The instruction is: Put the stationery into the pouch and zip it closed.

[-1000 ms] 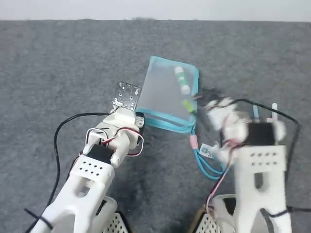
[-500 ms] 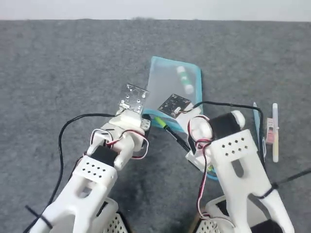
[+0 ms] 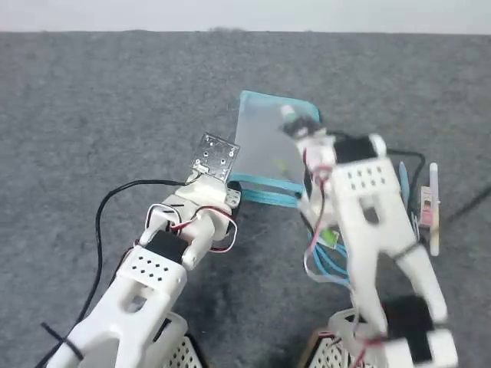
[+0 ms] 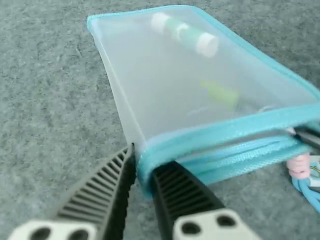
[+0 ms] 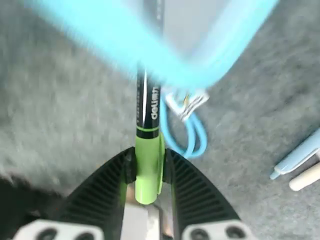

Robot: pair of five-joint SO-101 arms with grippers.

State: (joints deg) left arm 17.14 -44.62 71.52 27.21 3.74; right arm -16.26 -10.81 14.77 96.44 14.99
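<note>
The translucent pouch (image 3: 265, 146) with a teal rim lies at the table's middle. My left gripper (image 3: 232, 192) is shut on its near corner, and in the left wrist view the fingers pinch the teal edge (image 4: 142, 172). Inside the pouch (image 4: 165, 85) lie a white-and-green stick (image 4: 184, 34) and the green far end of the pen in my right gripper. My right gripper (image 3: 301, 129) hangs over the pouch's right side. It (image 5: 148, 159) is shut on a green-and-black pen (image 5: 148, 115), whose far end runs under the blurred teal rim (image 5: 150, 50).
On the right of the mat lie a blue pen (image 3: 404, 180), a cream pen (image 3: 434, 207) and a small pink item (image 3: 424, 208). A blue cord loop (image 3: 326, 261) with the zipper pull (image 5: 186, 102) trails from the pouch toward the arms' bases.
My right arm shifted a little left and down at the pouch's right side with the pen. The left gripper kept hold of the corner.
</note>
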